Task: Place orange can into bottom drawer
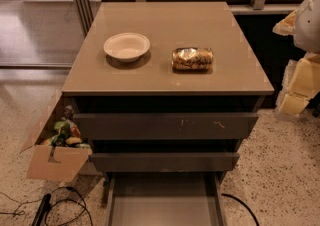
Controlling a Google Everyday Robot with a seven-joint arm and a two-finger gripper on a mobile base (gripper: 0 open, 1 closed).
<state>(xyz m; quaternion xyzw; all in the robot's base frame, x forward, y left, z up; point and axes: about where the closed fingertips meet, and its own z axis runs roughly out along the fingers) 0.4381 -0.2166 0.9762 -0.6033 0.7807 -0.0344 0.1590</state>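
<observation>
Presently the orange can (pixel 192 59) lies on its side on the flat top of the grey-brown cabinet (pixel 165 20), right of centre, its long axis running left to right. Its wall is shiny, with a mottled orange-gold and brown print that catches the light. Both ends read as paler, silvery bands. It is visibly narrower than the white bowl (pixel 126 46), which stands upright to its left on the same top. The two are near each other but not touching.

The bottom drawer (pixel 162 202) is pulled out toward the camera below the other two. It is a wide, shallow grey tray with thin side walls, and its visible floor is plain grey. Its front part runs past the lower edge of the view. The top drawer (pixel 165 126) and the middle drawer (pixel 165 161) show flat fronts, the top one marked with small pale scuffs.

The gripper (pixel 299 87) is at the far right edge of the view, beside the cabinet's right side and well apart from the can. It appears as pale yellowish blocks under a white arm section. It is open. It has no hold on the can.

A cardboard box (pixel 55 165) of coloured packets stands on the speckled floor against the cabinet's left side, and dark cables (pixel 60 210) lie in front of it.
</observation>
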